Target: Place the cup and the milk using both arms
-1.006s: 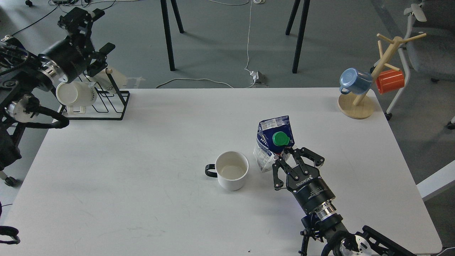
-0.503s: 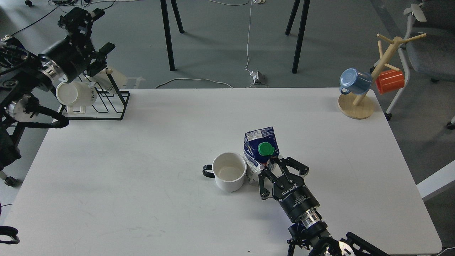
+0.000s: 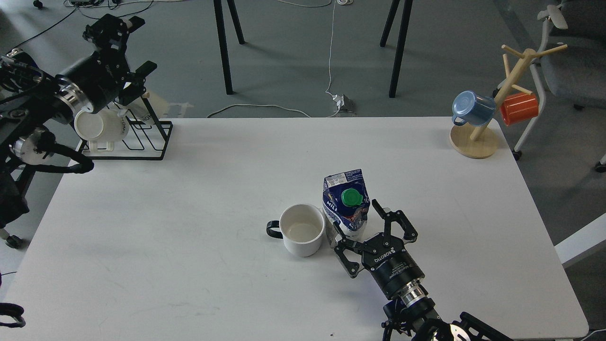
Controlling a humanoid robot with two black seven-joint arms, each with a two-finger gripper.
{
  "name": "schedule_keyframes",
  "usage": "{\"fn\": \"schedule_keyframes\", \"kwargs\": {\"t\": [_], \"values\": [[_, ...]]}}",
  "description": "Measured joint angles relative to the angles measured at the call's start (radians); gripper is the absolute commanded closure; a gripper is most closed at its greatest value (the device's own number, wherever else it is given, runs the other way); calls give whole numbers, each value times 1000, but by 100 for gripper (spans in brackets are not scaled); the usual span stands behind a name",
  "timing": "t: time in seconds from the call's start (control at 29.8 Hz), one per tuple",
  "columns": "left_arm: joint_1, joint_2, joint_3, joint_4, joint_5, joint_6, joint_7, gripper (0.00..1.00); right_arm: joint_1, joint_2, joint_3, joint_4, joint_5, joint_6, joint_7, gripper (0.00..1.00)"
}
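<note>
The cup point(image 3: 301, 229), a white mug with a black loop handle pointing left, stands upright on the white table point(image 3: 189, 213) near the middle front. The milk point(image 3: 345, 202), a blue and white carton with a green cap, stands upright right beside the cup, close against its right side. My right gripper point(image 3: 356, 221) is open, with its fingers spread either side of the carton's lower front and not closed on it. My left gripper point(image 3: 127, 49) is far off at the back left, above the black wire rack, open and empty.
A black wire rack point(image 3: 142, 137) with cream-white mugs point(image 3: 97, 125) stands at the back left corner. A wooden mug tree point(image 3: 478, 137) with a blue mug point(image 3: 471, 108) and an orange mug point(image 3: 519, 108) stands at the back right corner.
My right gripper carried the tilted milk leftward to the cup, set it upright and opened its fingers. The cup shifted slightly left. My left arm barely moved.
</note>
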Motion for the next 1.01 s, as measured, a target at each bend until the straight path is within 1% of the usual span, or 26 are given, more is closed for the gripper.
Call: {"fn": "schedule_keyframes", "kwargs": {"t": [0.13,0.23,0.4,0.54,0.64,0.74,0.87,1.01], "values": [[0,4,0,0,0,0,0,1,-10,-5,-19,12,0,0,1,2],[0,7,0,0,-1,0,-1,1,-38,-37,-23,25,0,0,4,2],[1,16,-1,1,-6,0,-2,1,-101,-119,-21,76,0,0,6,2],[2,19,-5,2,-13,0,-2,1,-137,-217,-2,153,-6,0,9,2],[2,18,-10,5,-50,0,-2,1,-141,-320,69,209,-7,0,12,2],[2,6,-11,29,-141,0,2,1,-128,-394,181,224,-8,0,12,1],[12,-24,-8,78,-321,0,4,1,-48,-438,327,198,-14,0,11,1],[39,-45,-10,114,-505,0,3,1,83,-436,396,117,-15,0,10,1]]}}
